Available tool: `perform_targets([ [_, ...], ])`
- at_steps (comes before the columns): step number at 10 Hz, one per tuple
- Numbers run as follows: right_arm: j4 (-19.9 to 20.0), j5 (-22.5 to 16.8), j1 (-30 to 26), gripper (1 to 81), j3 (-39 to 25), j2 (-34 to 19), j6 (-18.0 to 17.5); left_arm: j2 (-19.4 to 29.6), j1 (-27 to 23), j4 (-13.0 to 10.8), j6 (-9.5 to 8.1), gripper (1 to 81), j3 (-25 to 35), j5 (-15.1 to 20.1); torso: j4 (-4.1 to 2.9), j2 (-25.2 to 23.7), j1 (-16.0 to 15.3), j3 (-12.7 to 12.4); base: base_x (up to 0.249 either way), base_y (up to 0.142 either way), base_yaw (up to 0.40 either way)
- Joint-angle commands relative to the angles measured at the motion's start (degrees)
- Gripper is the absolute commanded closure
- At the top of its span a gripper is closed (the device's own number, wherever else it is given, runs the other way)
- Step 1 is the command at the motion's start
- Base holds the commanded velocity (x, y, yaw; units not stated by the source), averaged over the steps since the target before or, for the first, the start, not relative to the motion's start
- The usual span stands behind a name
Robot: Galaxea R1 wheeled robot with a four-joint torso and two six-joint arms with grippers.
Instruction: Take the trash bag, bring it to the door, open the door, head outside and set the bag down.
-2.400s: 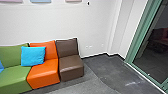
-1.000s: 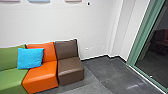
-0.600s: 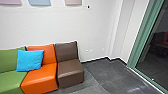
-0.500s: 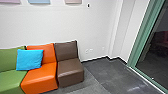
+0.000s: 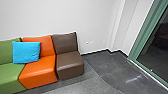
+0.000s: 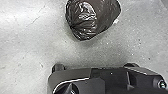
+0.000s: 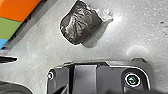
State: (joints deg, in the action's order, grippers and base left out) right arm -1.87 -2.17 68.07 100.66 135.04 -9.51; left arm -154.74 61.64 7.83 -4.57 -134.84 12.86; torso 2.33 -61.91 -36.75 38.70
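The trash bag shows as a dark, shiny, crumpled bundle against the grey floor in the left wrist view, a dark bag (image 6: pixel 91 18), and in the right wrist view, the same kind of dark bag (image 7: pixel 81 23) with a shadow beside it. It rests on the floor, and no gripper has hold of it. In the head view a green-framed glass panel (image 5: pixel 160 47) stands at the far right, its green frame (image 5: pixel 142 35) running down to the floor; dark space lies behind the glass.
Along the white wall (image 5: pixel 92 22) stand a brown seat (image 5: pixel 68 62), an orange seat (image 5: pixel 40 71) and a green seat (image 5: pixel 10 75), with a blue cushion (image 5: pixel 26 52) on them. Grey floor (image 5: pixel 107 67) stretches between the seats and the glass.
The head camera has moved: the seats stand farther left and higher than just before, and the panels on the wall have left the picture.
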Motion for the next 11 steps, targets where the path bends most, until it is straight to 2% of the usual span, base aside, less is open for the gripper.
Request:
perform_targets([
  [1,2.30,-2.75,-5.79,1.0,-3.46,-4.39,-0.25,0.30,-5.07,0.96,-0.09,1.0,0.19,4.54,0.00,-5.51,-3.56,5.18,0.000,0.000,0.000],
  [3,3.88,-3.54,-8.86,1.0,-4.16,-5.80,-0.25,-0.23,-5.61,0.96,-0.09,1.0,0.11,5.42,0.00,-9.73,-6.27,9.22,0.000,0.000,0.000],
  [4,4.24,-5.82,-11.32,1.0,-3.73,-5.45,-0.25,-0.23,-5.69,1.05,-0.09,1.0,0.19,5.51,0.00,-11.87,-7.63,5.86,0.000,0.000,0.000],
  [5,4.76,-7.92,-13.86,1.0,-3.29,-4.66,-0.25,-0.40,-5.69,1.14,-0.17,1.0,0.19,5.60,0.00,-13.68,-8.79,7.39,0.000,0.000,0.000],
  [8,5.38,-12.06,-17.57,1.0,-0.04,-1.15,-0.25,-1.10,-5.69,1.14,-0.17,1.0,0.19,5.59,0.00,-18.98,-12.15,8.57,0.000,0.000,0.000],
  [10,5.30,-12.24,-17.39,1.0,0.41,-0.88,-0.16,-2.06,-6.22,1.05,-0.35,1.0,-0.76,5.51,0.00,-23.22,-14.80,8.61,0.000,0.000,0.000],
  [11,5.29,-12.24,-16.87,1.0,0.05,-1.06,-0.16,-3.56,-6.92,1.23,-0.43,1.0,-3.66,5.60,0.00,-25.34,-16.11,8.61,0.000,0.000,0.000],
])
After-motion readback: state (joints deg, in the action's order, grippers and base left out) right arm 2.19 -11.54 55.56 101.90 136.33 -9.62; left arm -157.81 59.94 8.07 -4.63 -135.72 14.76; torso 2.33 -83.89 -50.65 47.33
